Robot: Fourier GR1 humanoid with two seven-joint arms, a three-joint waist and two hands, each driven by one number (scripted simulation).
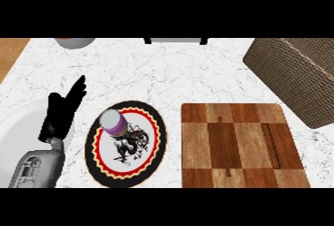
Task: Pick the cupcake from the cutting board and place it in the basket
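Purple-wrapped, a lidded container sits on the patterned plate (130, 177) just right of my left hand (62, 115), not on the cutting board (241, 145) farther right, so my fingers lie straight, holding nothing.

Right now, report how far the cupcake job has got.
Picking looks done: the cupcake is out of view, no longer on the cutting board. The left hand is open beside the plate. At most placing remains.

Grey forearm (40, 170) (rounded casing, slotted panel) with matte black left hand (62, 114).
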